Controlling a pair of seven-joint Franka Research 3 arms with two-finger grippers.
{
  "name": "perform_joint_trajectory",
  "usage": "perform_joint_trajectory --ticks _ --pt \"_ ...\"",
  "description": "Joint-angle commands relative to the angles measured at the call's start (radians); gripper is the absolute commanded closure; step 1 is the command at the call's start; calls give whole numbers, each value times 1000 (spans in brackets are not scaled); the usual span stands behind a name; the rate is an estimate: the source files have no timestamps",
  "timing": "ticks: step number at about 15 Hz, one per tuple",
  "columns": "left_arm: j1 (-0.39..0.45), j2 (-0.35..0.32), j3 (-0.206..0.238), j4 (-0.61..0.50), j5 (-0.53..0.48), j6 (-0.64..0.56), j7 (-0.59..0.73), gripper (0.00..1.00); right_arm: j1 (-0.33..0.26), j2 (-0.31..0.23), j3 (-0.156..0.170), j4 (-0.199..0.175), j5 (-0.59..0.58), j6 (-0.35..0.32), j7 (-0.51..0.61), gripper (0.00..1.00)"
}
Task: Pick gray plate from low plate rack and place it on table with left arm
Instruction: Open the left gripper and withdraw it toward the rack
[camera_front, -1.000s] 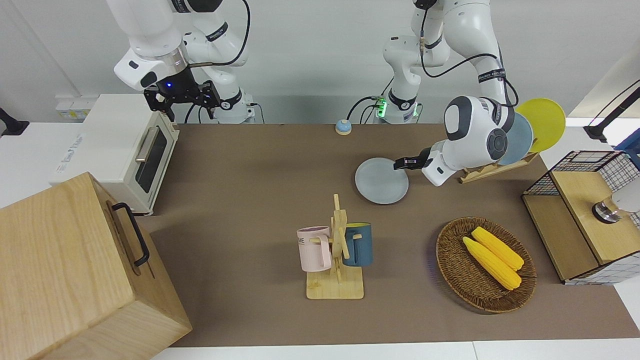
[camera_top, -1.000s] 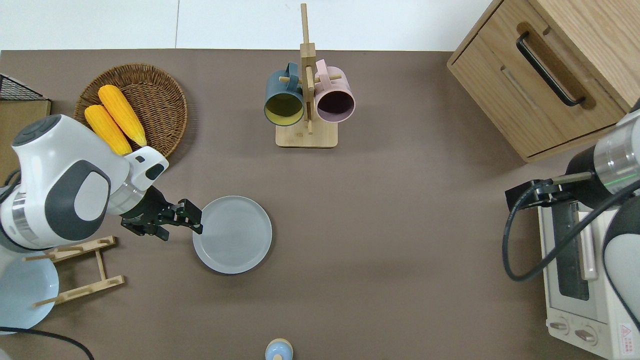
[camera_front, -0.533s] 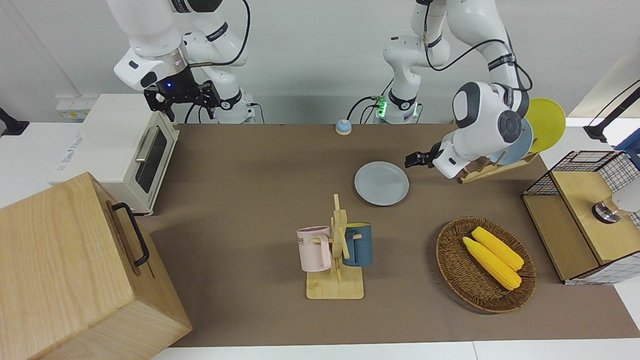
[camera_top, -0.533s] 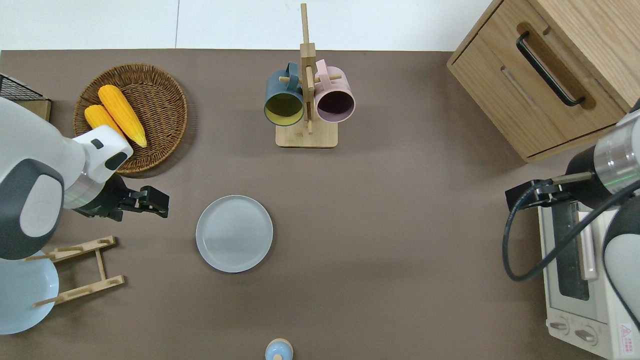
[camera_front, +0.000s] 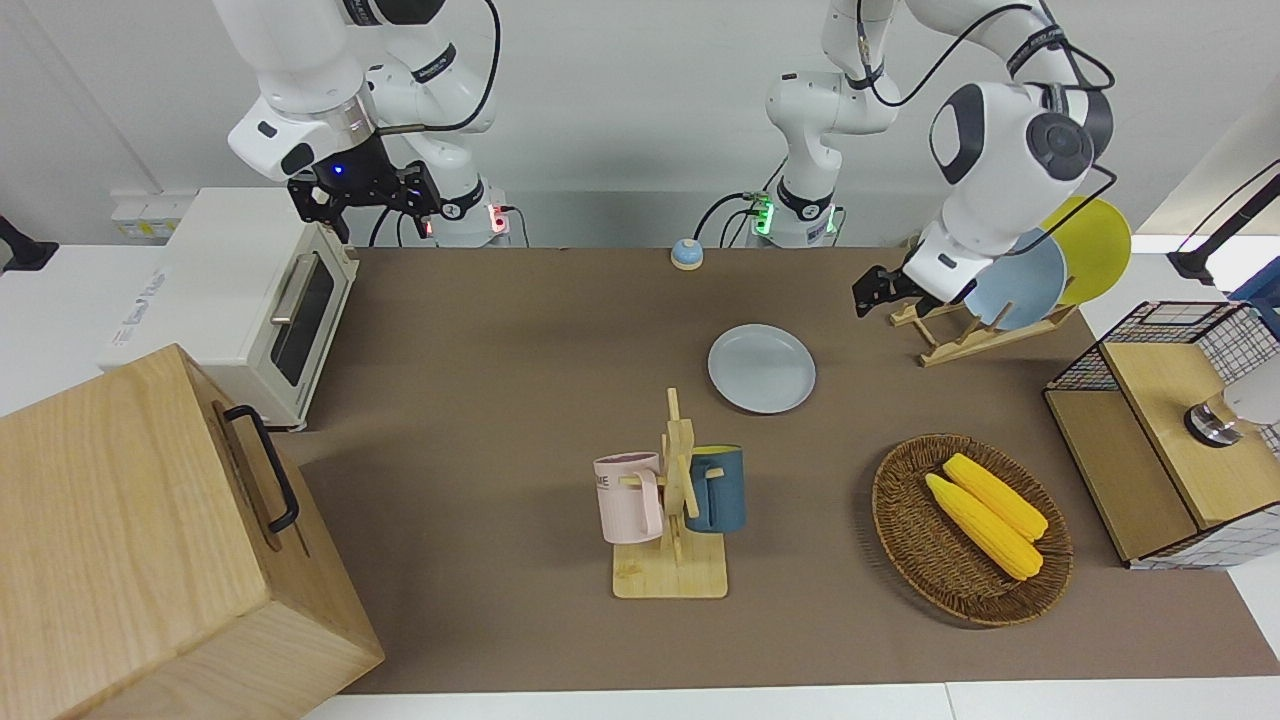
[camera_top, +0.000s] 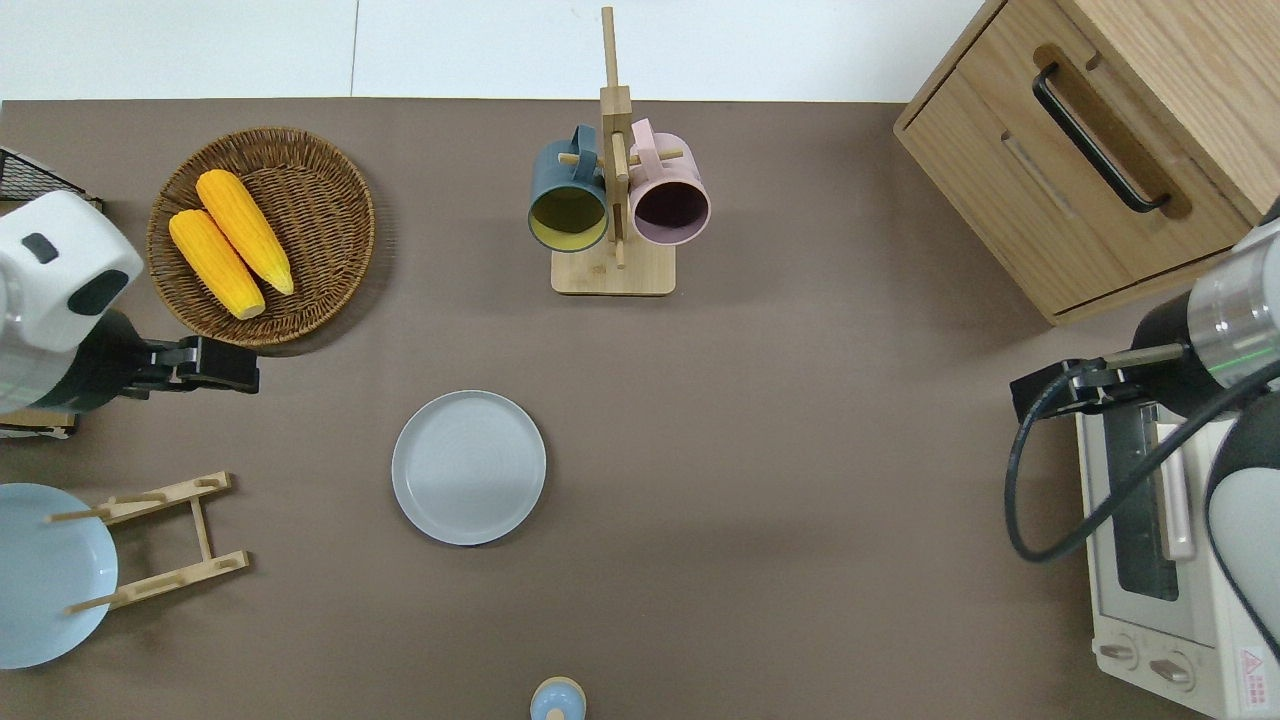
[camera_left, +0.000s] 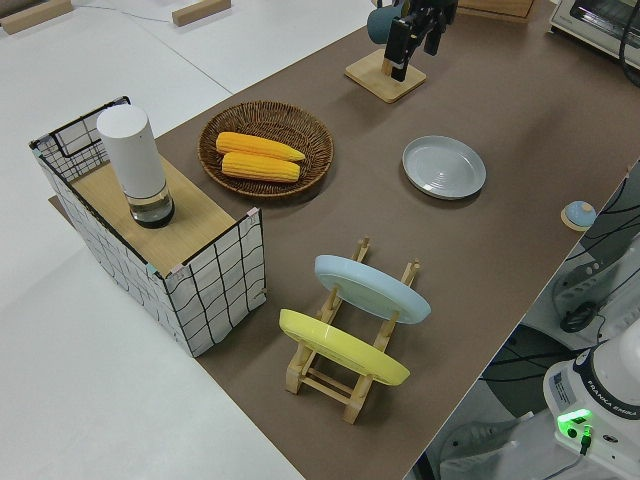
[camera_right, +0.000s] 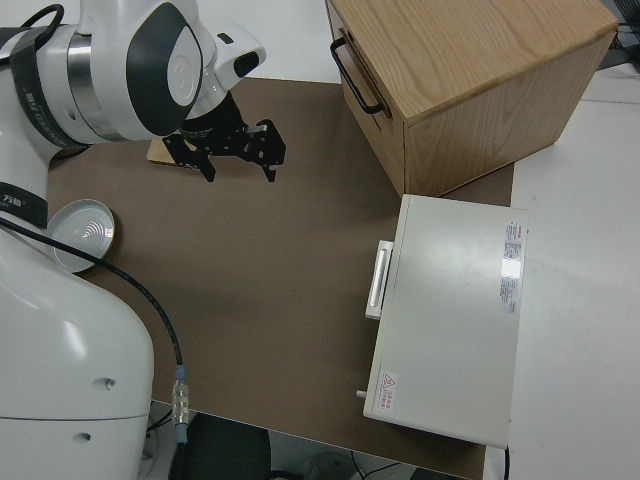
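Mid-table, nearer the left arm's end: gray plate (camera_top: 469, 467) flat on the table (camera_top: 800, 450), right side up, nothing touching it. Sits between the plate rack (camera_top: 165, 541) and the table's middle, nearer to the robots than the mug stand (camera_top: 612, 200).

Left tool (camera_top: 235, 367) up in the air, well apart from the plate, over bare table just beside the wicker basket (camera_top: 330, 200). Holding nothing; fingers look parted in the overhead view, gap between them empty. Same tool seen in the front view (camera_front: 868, 291) next to the rack.

Rack (camera_front: 965, 335) at the left arm's end, carrying a light blue plate (camera_front: 1015, 285) and a yellow plate (camera_front: 1095, 245), both leaning in their slots. Slots closest to the gray plate hold nothing. Side view confirms: blue plate (camera_left: 370, 287) and yellow plate (camera_left: 340, 348) tilted in the rack (camera_left: 345, 385), gray plate (camera_left: 444, 167) flat and apart from it.

Basket holding two corn cobs (camera_top: 230, 240), farther from the robots than the rack. Mug stand with a dark blue mug (camera_top: 566, 195) and a pink mug (camera_top: 668, 198) hung on its pegs.

Right arm parked. Right tool (camera_right: 238, 148) holding nothing, fingers spread apart.

Toaster oven (camera_top: 1165, 560) and wooden cabinet (camera_top: 1090, 150) at the right arm's end. Small blue bell (camera_top: 557, 700) at the table edge closest to the robots. Wire crate (camera_left: 160, 235) with a white cylinder (camera_left: 135, 165) on top.
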Motion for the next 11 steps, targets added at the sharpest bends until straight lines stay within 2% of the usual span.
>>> perform_joint_trajectory --ticks 1,3,6,11 --pt "30 2 -11 94 20 -70 -5 5 -23 -2 21 7 -6 -11 12 17" --pt "35 2 -20 112 18 -92 -5 5 -23 -2 20 7 -5 -11 12 17" --pt "70 -3 -68 117 21 -107 -5 5 -23 -2 21 7 -6 -11 12 17" --pt "76 -4 -72 115 23 -109 -5 5 -23 -2 20 6 -5 -11 12 17"
